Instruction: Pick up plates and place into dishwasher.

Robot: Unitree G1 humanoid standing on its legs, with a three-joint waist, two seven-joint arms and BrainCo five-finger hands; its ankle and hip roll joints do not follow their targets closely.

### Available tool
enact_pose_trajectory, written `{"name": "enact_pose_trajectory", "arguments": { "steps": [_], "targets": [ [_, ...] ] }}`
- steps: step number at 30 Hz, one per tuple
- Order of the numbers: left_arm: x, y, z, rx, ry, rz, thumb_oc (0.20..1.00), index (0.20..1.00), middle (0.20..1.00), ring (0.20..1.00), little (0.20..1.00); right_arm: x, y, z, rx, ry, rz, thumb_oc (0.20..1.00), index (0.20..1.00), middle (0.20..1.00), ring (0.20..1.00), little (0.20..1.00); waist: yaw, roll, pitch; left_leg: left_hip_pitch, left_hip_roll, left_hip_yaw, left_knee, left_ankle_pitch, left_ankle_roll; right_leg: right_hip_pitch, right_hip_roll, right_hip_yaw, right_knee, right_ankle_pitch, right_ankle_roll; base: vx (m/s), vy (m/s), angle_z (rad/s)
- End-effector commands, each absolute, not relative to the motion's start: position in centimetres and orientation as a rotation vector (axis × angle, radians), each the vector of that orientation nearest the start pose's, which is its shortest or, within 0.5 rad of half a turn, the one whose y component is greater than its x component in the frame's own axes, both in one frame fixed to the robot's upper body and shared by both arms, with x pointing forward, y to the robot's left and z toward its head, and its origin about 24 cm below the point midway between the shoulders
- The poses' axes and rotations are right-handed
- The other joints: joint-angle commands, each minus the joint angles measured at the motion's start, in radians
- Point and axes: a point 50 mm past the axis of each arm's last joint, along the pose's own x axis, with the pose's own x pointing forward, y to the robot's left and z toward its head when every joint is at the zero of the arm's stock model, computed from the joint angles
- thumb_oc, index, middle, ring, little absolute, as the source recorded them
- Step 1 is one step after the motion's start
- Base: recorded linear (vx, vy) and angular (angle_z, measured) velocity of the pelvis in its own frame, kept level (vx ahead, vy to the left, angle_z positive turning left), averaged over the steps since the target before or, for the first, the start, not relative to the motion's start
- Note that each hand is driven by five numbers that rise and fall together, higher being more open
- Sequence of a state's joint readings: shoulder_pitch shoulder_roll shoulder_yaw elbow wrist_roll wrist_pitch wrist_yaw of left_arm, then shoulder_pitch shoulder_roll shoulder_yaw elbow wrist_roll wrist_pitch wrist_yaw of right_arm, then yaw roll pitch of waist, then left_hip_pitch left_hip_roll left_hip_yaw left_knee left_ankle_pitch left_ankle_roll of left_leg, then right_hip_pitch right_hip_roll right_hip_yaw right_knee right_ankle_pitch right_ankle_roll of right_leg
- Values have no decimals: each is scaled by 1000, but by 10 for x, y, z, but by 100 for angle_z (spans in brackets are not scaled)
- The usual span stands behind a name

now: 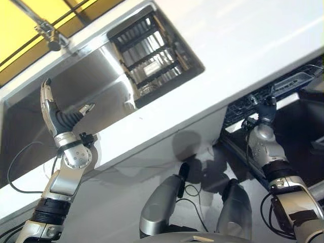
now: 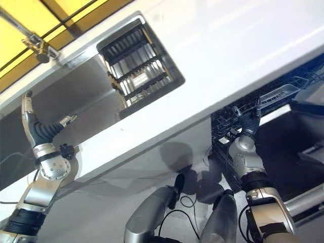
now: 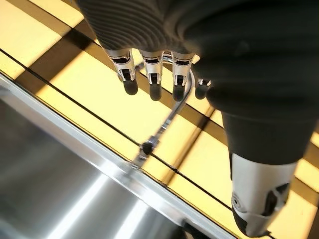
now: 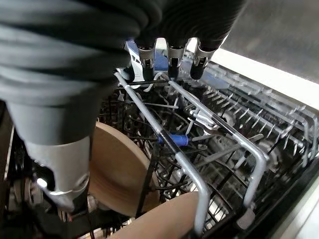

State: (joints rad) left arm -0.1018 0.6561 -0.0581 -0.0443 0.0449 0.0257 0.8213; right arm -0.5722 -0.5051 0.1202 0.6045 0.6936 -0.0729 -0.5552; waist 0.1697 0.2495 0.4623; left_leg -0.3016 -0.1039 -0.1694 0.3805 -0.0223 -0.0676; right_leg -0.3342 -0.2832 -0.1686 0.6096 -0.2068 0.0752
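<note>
White desk [image 1: 243,45] runs across the head views, the biggest thing in sight. Steel sink [image 1: 76,96] is sunk into it on the robot's left. A dark drying rack [image 1: 152,53] sits in the sink's far end, beside the basin. Tap [image 1: 50,35] rises behind the sink, in front of a yellow wall [image 3: 75,79] crossed by dark lines.

Dishwasher [image 2: 283,131] stands open below the desk edge on the robot's right. Its wire rack [image 4: 219,129] is pulled out; grey tines and a blue clip show in the right wrist view.

Plates: two tan plates stand on edge in the rack. Larger plate [image 4: 117,167] is just beside the right thumb. Second plate [image 4: 164,216] sits nearer the camera, with just its rim in view, against a grey rack bar.

Left hand [image 1: 53,114] is raised over the sink's near edge, well apart from the rack and from the dishwasher. Fingers [image 3: 154,74] straight and relaxed, thumb spread to the side, holding nothing. In its wrist view the tap shows past the fingertips, not touching them.

Right hand [image 2: 245,124] is at the dishwasher rack's top edge. Fingers [image 4: 172,62] hang roughly straight with dark tips at a rack bar; thumb points down beside the larger plate. Fingers not closed round either plate. Contact with the bar: cannot tell.
</note>
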Motion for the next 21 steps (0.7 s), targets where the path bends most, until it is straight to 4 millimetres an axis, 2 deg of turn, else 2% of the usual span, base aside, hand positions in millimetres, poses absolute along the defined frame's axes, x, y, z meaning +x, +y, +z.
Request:
{"name": "enact_pose_trajectory", "arguments": {
  "steps": [1, 7, 10, 16, 21],
  "targets": [
    [253, 282, 150, 696, -459, 723, 1000, 1000, 1000, 1000, 1000, 380, -164, 226, 258, -448, -159, 1000, 1000, 1000, 1000, 1000, 70, -61, -23, -105, -67, 31, 277, -221, 107, 55, -17, 59, -275, 238, 13, -38, -11, 10],
    [258, 282, 161, 691, -508, 733, 1000, 1000, 1000, 1000, 1000, 381, -173, 247, 273, -525, -194, 1000, 1000, 1000, 1000, 1000, 68, -60, 5, -139, -70, 44, 278, -218, 119, 13, -28, 64, -274, 257, 18, -131, -31, 5],
    [260, 282, 165, 691, -525, 732, 1000, 1000, 1000, 1000, 1000, 381, -175, 248, 278, -535, -224, 1000, 1000, 1000, 1000, 1000, 62, -67, 9, -139, -65, 53, 273, -219, 123, 10, -28, 67, -281, 263, 17, -113, -39, 2],
    [261, 281, 169, 687, -547, 729, 1000, 1000, 1000, 1000, 1000, 377, -184, 228, 241, -483, -372, 1000, 1000, 1000, 1000, 1000, 36, -86, 4, -111, -53, 71, 246, -223, 132, 43, -17, 84, -339, 289, 15, -84, -33, -1],
    [263, 281, 171, 686, -550, 731, 1000, 1000, 1000, 1000, 1000, 370, -195, 200, 135, -380, -567, 1000, 1000, 1000, 1000, 1000, 10, -115, -14, -69, -39, 86, 218, -231, 140, 85, -9, 104, -390, 311, 13, -93, -22, -11]
  ]
}}
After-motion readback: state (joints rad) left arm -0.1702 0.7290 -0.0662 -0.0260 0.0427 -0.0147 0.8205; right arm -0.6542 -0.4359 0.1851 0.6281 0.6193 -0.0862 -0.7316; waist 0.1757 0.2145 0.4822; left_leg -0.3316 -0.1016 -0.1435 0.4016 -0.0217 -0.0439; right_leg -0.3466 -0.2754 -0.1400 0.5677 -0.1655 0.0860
